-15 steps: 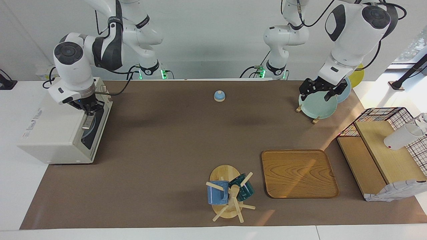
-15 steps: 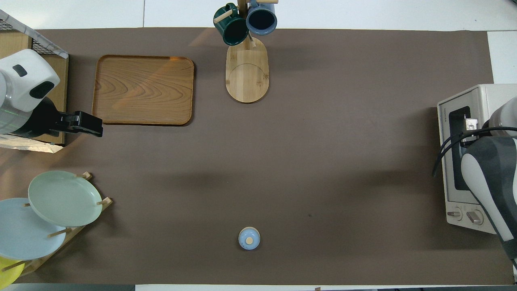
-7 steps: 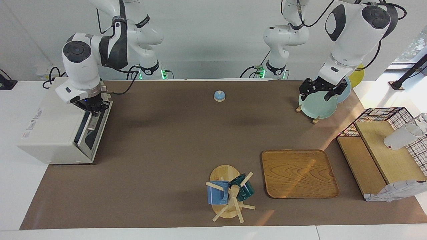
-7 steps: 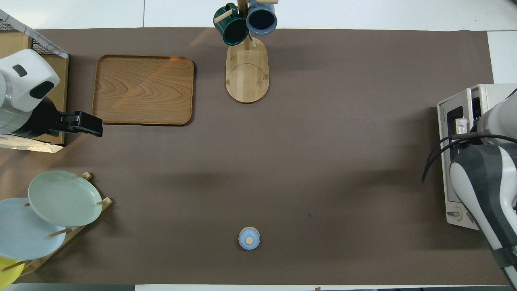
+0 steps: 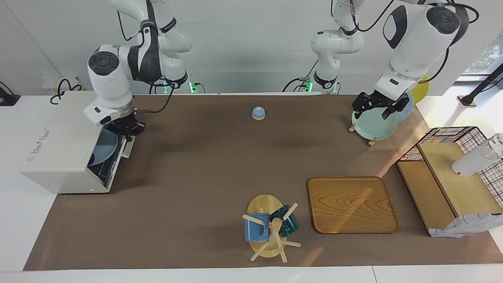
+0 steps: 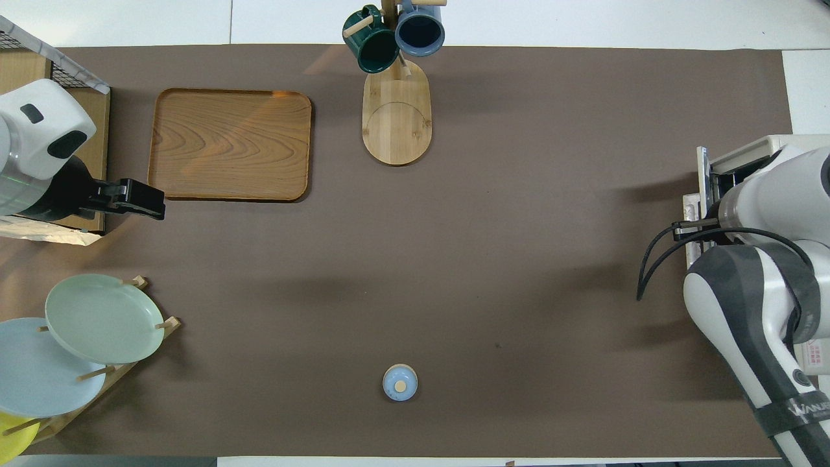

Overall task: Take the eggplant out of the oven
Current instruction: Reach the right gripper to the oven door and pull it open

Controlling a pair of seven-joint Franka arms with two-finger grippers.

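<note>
One grey logo, unreadable, on the white oven (image 5: 59, 157), door half-lowered.

The right claw (image 5: 126, 131) sat at the top edge of the white oven's (image 5: 59, 153) door (image 5: 114, 159), which hung partly open below it. Inside, beneath the claw, a light blue plate (image 5: 104, 146) showed.

Plate (image 5: 103, 146) in oven (image 5: 59, 153) — right arm's table end.
</note>
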